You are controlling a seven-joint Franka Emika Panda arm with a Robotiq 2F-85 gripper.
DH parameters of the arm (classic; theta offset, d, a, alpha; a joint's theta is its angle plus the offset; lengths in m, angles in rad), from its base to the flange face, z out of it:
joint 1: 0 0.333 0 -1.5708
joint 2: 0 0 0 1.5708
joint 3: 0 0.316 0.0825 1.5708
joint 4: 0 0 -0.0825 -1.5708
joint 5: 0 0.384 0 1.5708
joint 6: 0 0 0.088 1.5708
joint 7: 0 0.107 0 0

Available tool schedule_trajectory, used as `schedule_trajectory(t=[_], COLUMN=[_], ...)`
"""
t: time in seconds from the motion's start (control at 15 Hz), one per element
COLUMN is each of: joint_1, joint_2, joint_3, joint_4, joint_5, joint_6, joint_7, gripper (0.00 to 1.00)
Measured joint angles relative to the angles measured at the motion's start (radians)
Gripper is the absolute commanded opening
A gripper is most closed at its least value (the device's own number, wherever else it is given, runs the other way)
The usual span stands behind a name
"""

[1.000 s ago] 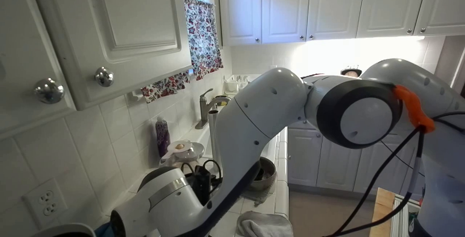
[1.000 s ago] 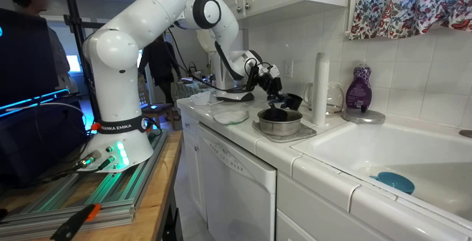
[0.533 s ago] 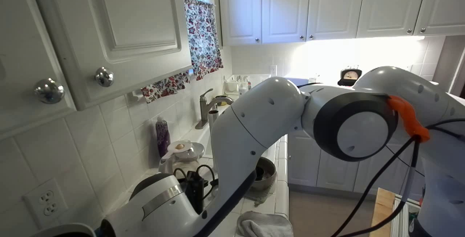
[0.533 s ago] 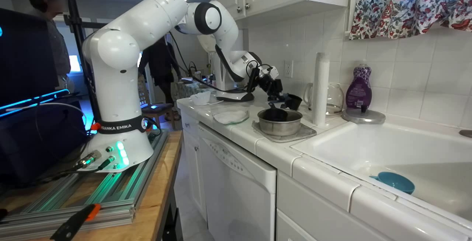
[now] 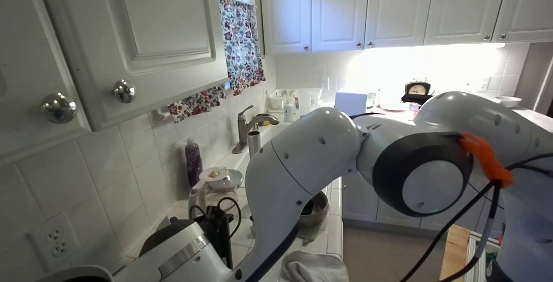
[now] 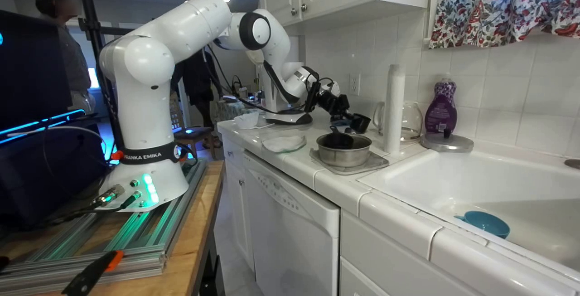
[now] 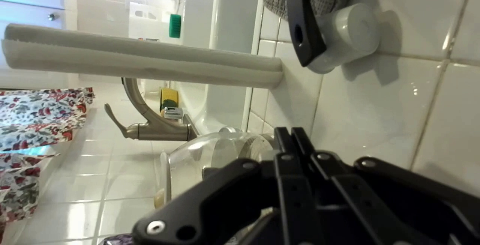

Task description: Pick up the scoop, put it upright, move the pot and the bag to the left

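The robot arm (image 6: 195,19) has sunk since a second ago: its elbow stands lower in both exterior views, while the pot (image 6: 351,157) has stayed in place. The tool (image 7: 290,134) is clenched; in the wrist view its two fingers lie side by side, pressed against each other. In an exterior view it hangs low over the tabletop (image 7: 378,113), farther back than the pot, with a dark cup (image 6: 359,124) showing just to the right of its tips in the picture.

The pot stands on a grey mat (image 6: 378,163) beside the sink (image 6: 453,178). The scoop (image 6: 340,141) looks to be the black, round-headed thing inside the pot, though it is small and dark there. In the wrist view a black handle (image 7: 301,12) with a hole near its end reaches in from the top edge and passes in front of a small white tub (image 7: 362,29).

A paper roll (image 6: 393,110) stands upright near the pot, with a glass coffee jug (image 6: 411,119) just behind it. A purple bottle (image 6: 441,112) stands farther along, and a lid (image 6: 435,143) rests in front of it. A blue cup (image 6: 487,224) lies in the sink.
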Motion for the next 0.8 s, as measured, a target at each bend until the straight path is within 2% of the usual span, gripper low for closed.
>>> schedule_trajectory(t=[0.53,0.6,0.67,0.8], joint_1=[0.017,0.017,0.018,0.021], joint_2=[0.053,0.058,0.061,0.062], joint_3=[-0.036,-0.037,-0.038,-0.039], joint_4=[0.051,0.056,0.06,0.064], joint_5=[-0.071,-0.073,-0.076,-0.08], joint_6=[0.0,0.0,0.0,0.0], joint_7=[-0.087,-0.093,-0.098,-0.104], gripper=[0.01,0.29,0.3,0.42])
